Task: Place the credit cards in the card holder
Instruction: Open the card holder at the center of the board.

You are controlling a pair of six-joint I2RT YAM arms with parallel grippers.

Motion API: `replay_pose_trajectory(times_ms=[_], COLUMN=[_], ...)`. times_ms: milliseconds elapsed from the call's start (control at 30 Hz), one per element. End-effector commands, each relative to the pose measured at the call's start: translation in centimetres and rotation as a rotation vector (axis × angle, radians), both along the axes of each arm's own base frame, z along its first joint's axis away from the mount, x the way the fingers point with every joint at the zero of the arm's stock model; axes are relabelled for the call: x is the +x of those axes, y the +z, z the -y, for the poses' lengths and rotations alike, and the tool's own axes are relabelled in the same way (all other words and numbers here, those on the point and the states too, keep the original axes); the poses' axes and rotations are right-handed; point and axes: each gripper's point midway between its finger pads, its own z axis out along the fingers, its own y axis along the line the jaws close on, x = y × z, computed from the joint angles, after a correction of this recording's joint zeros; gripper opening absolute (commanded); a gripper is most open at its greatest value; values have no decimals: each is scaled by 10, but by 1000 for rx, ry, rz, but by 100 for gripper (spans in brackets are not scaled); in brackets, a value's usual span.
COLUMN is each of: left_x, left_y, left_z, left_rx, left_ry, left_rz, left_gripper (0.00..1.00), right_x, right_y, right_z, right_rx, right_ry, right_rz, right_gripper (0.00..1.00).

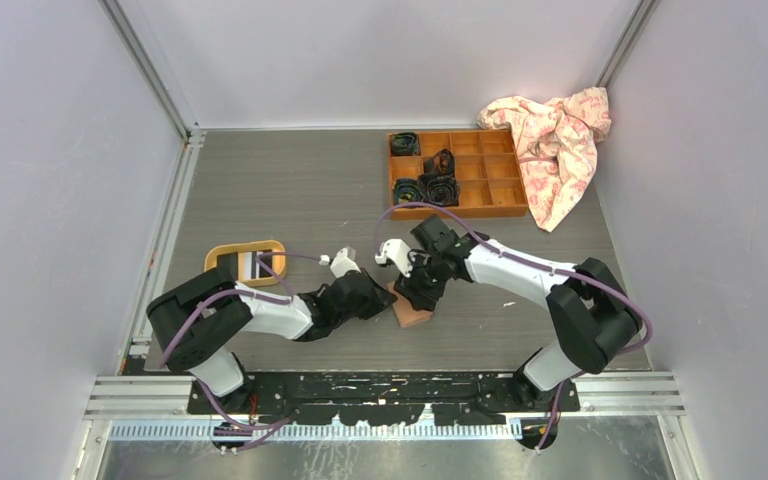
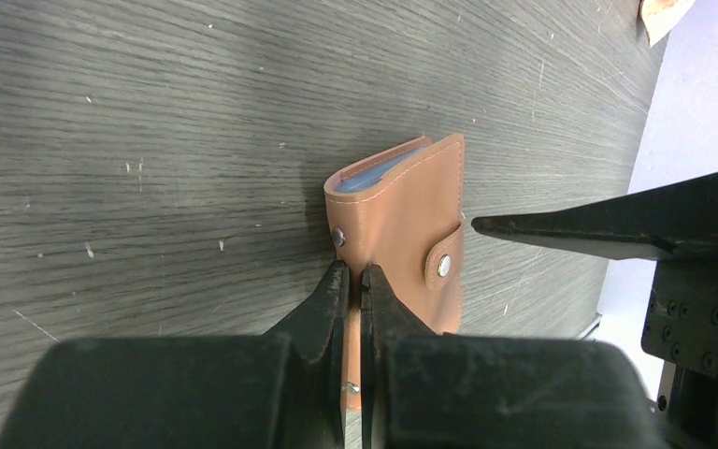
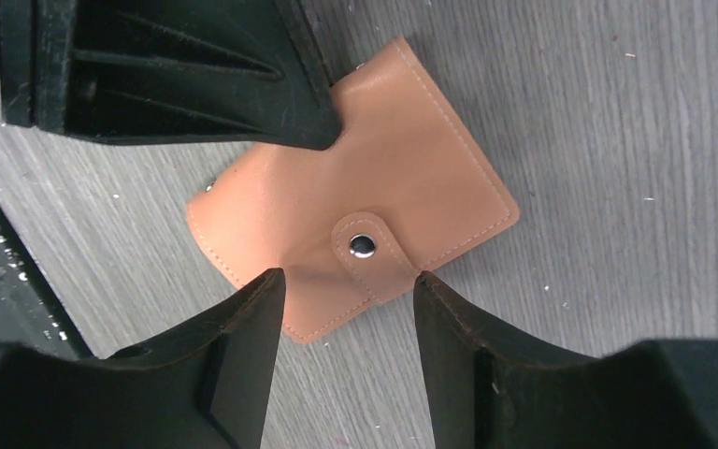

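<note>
The salmon-pink card holder (image 1: 415, 313) lies folded on the table between both arms, its snap tab (image 3: 365, 245) buttoned. Bluish pockets (image 2: 374, 174) show at its far edge. My left gripper (image 2: 355, 271) is shut on the left edge of the card holder (image 2: 402, 215), with a thin strip of leather pinched between the fingers. My right gripper (image 3: 348, 277) hangs open just above the card holder (image 3: 374, 168), fingertips either side of the snap tab. The credit cards (image 1: 253, 265), white and black-striped, lie in the yellow oval tray (image 1: 216, 258) to the left.
An orange-brown wooden compartment box (image 1: 495, 172) holding several dark bundles stands at the back. A pink patterned cloth (image 1: 555, 145) lies crumpled at the back right. Metal rails run along the left side and the near edge.
</note>
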Motion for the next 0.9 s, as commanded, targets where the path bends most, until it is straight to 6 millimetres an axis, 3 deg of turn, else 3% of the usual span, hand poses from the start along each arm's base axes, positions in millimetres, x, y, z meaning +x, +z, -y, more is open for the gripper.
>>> replay_pose_trajectory(times_ms=[0,367,867], left_x=[-5,-8,-9], left_y=[3,4,-4], left_z=[3,9,-5], left_rx=[-5,-14,15], left_ry=[-46,-76,-49], left_rz=[16,13,22], left_gripper=[0,0,0], right_x=[19,10,15], right_y=[4,-10,-20], right_z=[-6,-13,-4], right_rx=[-22,-70,-153], right_ry=[-9,25,11], right_rz=[103,84,88], right_gripper=[59,56,18])
